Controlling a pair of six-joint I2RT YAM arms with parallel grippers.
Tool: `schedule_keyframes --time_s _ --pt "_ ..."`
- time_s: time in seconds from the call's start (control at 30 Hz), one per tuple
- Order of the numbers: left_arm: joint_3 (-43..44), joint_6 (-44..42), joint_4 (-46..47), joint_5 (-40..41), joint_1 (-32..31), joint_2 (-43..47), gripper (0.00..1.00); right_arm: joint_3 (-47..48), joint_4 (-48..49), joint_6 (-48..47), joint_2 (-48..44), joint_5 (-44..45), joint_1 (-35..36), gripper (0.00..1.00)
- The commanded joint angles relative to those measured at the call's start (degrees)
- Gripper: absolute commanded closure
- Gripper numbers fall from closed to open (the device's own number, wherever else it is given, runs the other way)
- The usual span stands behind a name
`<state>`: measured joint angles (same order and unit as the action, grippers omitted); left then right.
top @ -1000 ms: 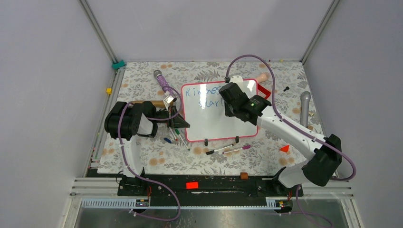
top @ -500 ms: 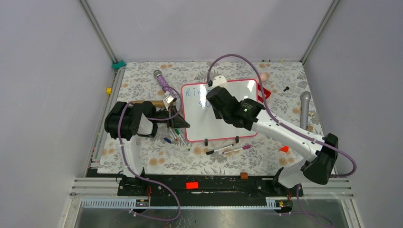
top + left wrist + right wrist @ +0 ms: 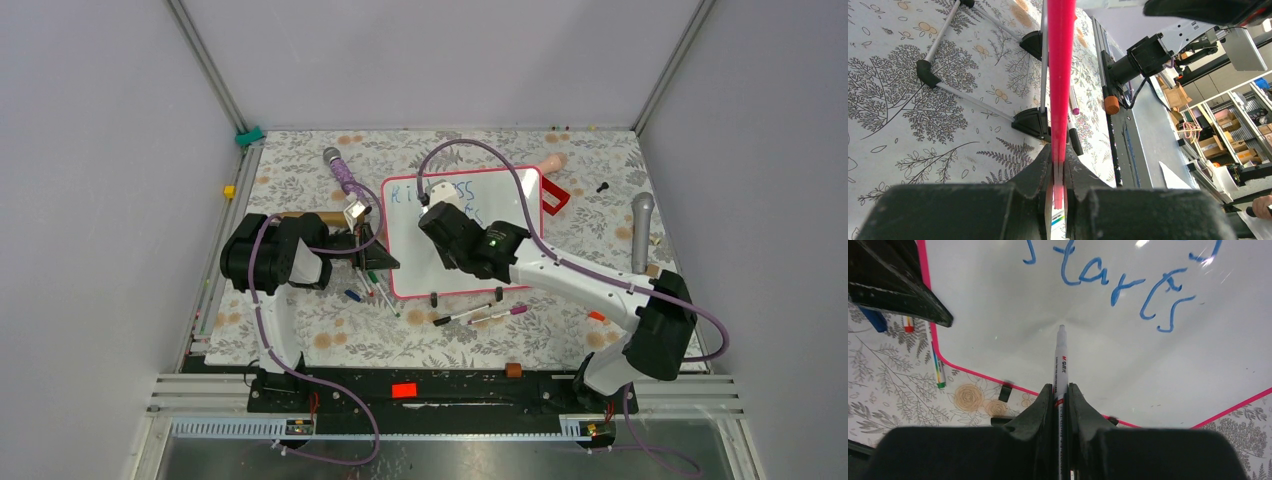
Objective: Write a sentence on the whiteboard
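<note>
The whiteboard [image 3: 500, 195], glossy white with a pink-red rim, lies mid-table with blue writing along its top. My left gripper [image 3: 386, 262] is shut on its left edge; in the left wrist view the rim [image 3: 1060, 75] runs edge-on between the closed fingers of that gripper [image 3: 1059, 172]. My right gripper [image 3: 440, 225] hangs over the board's left-middle part, shut on a white marker [image 3: 1061, 360]. In the right wrist view the gripper [image 3: 1061, 390] points the marker's tip at the whiteboard [image 3: 998, 300], just below the blue word "starts" [image 3: 1113, 280]. Whether the tip touches is unclear.
Two loose markers [image 3: 480, 315] lie in front of the board's black clip feet [image 3: 434, 298], and more pens [image 3: 370, 285] lie under the left gripper. A purple microphone [image 3: 343, 172] is at the back left, a grey one [image 3: 641, 230] at the right. A red object [image 3: 556, 195] sits by the board's right corner.
My right arm has swept left and nearer across the board, from its upper right to its left-middle part, carrying the marker. The left arm and the board have stayed still.
</note>
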<state>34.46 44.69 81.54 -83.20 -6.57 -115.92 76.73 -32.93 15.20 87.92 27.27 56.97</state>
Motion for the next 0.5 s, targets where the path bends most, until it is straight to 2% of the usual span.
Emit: schedule_keyframes --time_s 0.0,0.47 --pt "0.1 0.6 3.2 1.3 -0.2 -0.1 1.00 -2.6 3.3 1.6 -2.3 -0.3 0.4 1.00" --pt "-0.9 0.1 3.1 1.4 -0.1 0.2 1.00 -1.4 4.6 0.6 -0.5 2.7 1.7 1.00"
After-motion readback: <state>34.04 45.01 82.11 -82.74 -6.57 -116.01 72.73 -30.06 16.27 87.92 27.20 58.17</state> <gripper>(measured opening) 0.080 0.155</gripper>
